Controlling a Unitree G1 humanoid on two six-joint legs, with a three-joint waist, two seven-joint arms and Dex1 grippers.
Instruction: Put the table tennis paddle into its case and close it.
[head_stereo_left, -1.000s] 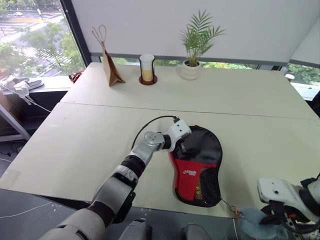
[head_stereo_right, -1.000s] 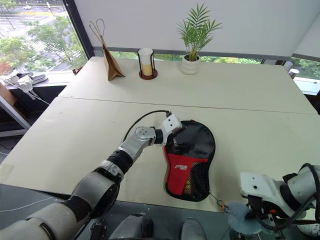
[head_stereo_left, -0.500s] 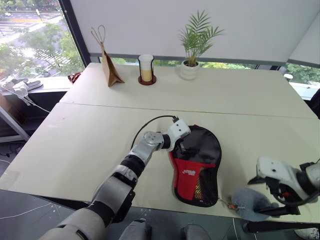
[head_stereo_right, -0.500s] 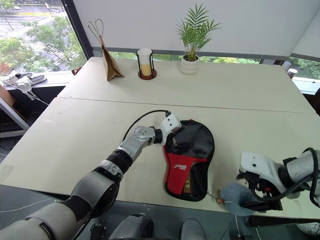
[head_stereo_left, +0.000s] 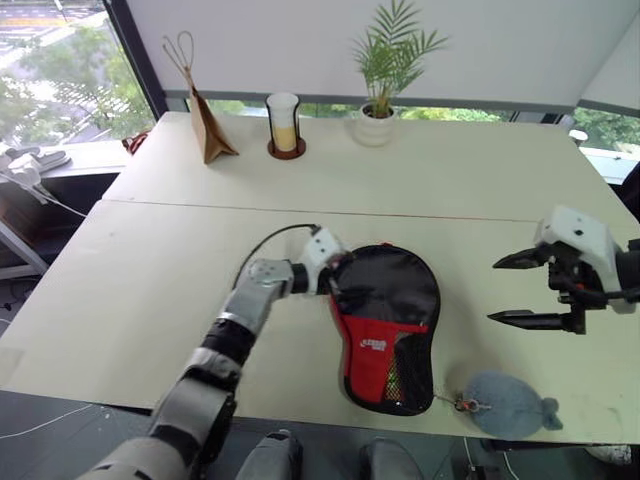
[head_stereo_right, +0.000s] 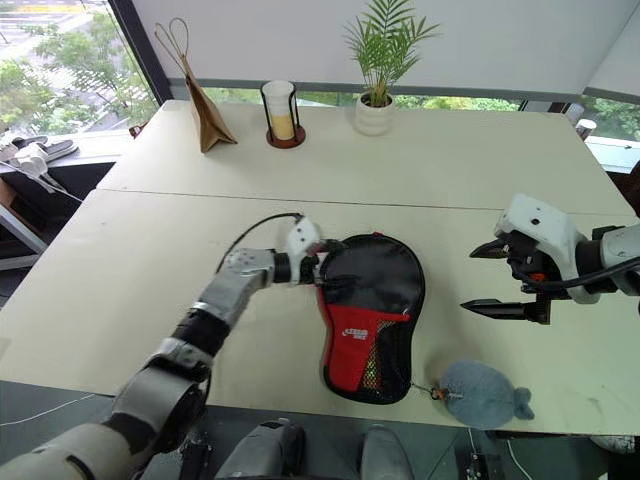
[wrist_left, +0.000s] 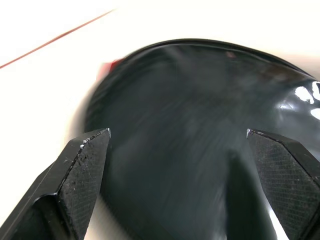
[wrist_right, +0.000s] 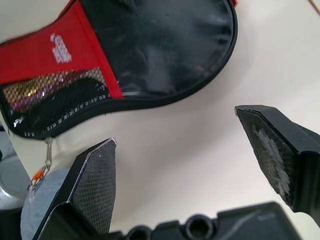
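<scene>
On the pale counter (head_stereo_left: 150, 300) by windows, the case (head_stereo_left: 388, 325) lies near, both the left pincer (wrist_left: 177, 165) and right pincer (head_stereo_left: 520, 290) apart, plant (head_stereo_left: 385, 75) far.

Black case (head_stereo_left: 388, 320) with red panel; grey-blue plush charm (head_stereo_left: 508, 404).

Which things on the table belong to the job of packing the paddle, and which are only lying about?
Belong to the job:
- case, lying flat near the front edge
- plush charm, tied to the case, resting on the table

Only lying about, along the far edge:
- potted plant
- glass cup on a saucer
- brown paper bag
</scene>
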